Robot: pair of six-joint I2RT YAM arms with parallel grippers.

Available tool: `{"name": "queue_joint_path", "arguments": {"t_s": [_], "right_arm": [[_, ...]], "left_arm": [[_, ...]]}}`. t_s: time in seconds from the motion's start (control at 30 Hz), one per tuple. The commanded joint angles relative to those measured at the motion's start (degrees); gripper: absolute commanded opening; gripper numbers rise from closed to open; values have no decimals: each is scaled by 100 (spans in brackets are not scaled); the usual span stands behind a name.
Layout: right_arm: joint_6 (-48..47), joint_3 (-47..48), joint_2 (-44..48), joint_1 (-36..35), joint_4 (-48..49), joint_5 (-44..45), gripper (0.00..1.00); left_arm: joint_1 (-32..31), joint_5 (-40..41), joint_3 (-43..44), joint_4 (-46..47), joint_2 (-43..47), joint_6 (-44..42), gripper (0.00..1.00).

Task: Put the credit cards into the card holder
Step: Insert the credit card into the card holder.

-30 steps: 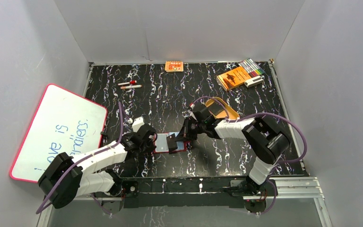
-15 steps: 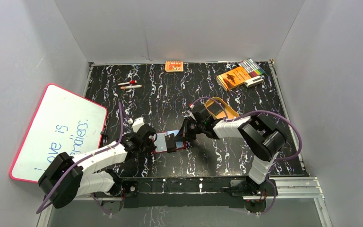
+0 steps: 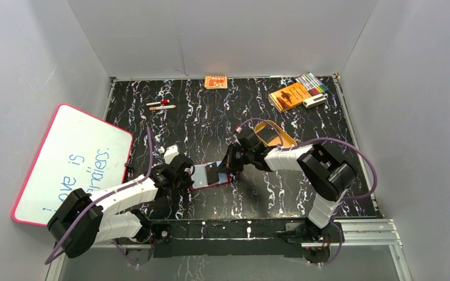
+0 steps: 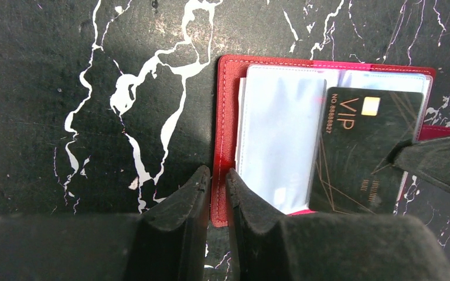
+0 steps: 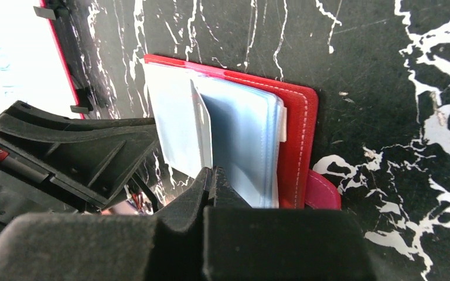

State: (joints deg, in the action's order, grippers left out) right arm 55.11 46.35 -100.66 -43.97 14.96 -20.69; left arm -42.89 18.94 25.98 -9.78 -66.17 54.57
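Note:
The dark red card holder (image 3: 224,182) lies open on the black marble table, between the two arms. Its pale clear sleeves (image 4: 278,146) face up. My left gripper (image 4: 218,187) is shut on the holder's red left edge (image 4: 225,117) and pins it down. A black VIP credit card (image 4: 357,152) rests tilted on the right sleeves. My right gripper (image 5: 212,174) is shut on this card, which shows edge-on (image 5: 201,120) above the sleeves of the holder (image 5: 297,140) in the right wrist view. The right finger (image 4: 439,167) shows at the card's right edge.
A tan oval tray (image 3: 276,136) sits just behind the right wrist. An orange booklet (image 3: 289,95), markers (image 3: 312,82) and a small orange box (image 3: 215,82) lie along the back edge. Two pens (image 3: 161,105) lie back left. A whiteboard (image 3: 70,161) leans at the left.
My right gripper has shifted slightly with the card, and the card stands more upright over the sleeves. The left gripper has stayed on the holder's edge.

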Motion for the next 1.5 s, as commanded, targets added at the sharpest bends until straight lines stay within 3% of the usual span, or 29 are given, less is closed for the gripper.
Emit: {"name": "queue_joint_path", "arguments": {"t_s": [0.0, 1.47], "right_arm": [[-218, -73, 505, -12, 129, 410, 0], [175, -38, -149, -85, 617, -29, 0]], "left_arm": [[32, 225, -67, -249, 119, 11, 15], [32, 190, -75, -153, 5, 1, 15]]}}
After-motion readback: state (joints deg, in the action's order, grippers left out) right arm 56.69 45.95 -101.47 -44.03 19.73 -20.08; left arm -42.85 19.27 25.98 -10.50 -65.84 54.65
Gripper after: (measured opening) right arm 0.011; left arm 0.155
